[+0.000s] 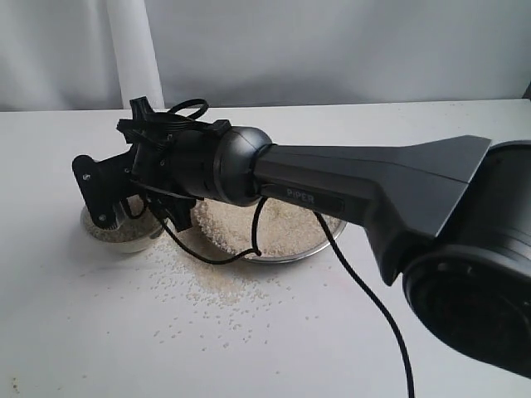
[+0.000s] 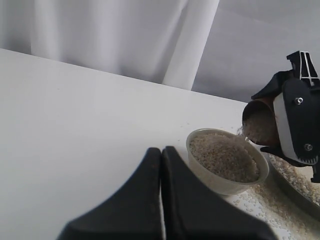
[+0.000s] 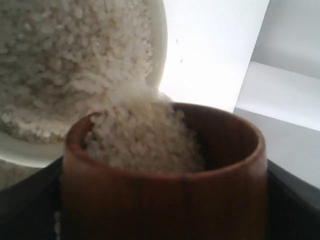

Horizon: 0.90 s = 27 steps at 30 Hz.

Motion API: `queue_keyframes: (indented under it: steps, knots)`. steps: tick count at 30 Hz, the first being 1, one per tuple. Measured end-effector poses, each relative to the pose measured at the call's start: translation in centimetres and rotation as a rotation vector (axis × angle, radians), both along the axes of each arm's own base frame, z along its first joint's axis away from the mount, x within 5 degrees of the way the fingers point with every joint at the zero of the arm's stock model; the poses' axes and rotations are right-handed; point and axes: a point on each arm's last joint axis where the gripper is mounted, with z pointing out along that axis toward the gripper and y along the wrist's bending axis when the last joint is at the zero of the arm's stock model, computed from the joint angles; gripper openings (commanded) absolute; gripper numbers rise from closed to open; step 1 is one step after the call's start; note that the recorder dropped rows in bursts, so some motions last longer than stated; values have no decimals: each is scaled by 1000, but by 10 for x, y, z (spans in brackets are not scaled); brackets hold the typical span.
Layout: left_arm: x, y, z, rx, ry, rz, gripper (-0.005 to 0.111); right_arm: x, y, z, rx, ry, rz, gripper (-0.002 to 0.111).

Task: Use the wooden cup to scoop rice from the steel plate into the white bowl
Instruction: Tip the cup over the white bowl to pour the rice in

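The right gripper is clamping the wooden cup and tipping it, so the pouring step is going on. The shiny steel plate is lying behind that gripper, and the white bowl is sitting under it, looking nearly full. Pale rice is sliding out of the cup. Next it is probably needing more tilt. The left gripper is resting pinched together

In the right wrist view the bottom edge is cutting off the wooden cup, and the upper left corner is cropping the white bowl; both are showing blurred. In the exterior view the right arm is covering much of the steel plate and white bowl at centre left.
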Motion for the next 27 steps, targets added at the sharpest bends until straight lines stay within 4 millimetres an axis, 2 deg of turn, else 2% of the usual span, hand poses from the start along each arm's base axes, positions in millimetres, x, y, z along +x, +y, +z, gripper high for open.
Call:
queue_keyframes:
  steps: [6, 12, 27]
  knots:
    - [0, 0, 0, 0, 0, 0, 0, -5, 2, 2, -101, -66, 17, 0]
    - [0, 0, 0, 0, 0, 0, 0, -14, 10, 3, -125, -100, 55, 0]
    - [0, 0, 0, 0, 0, 0, 0, -11, 15, 10, -153, -219, 151, 0]
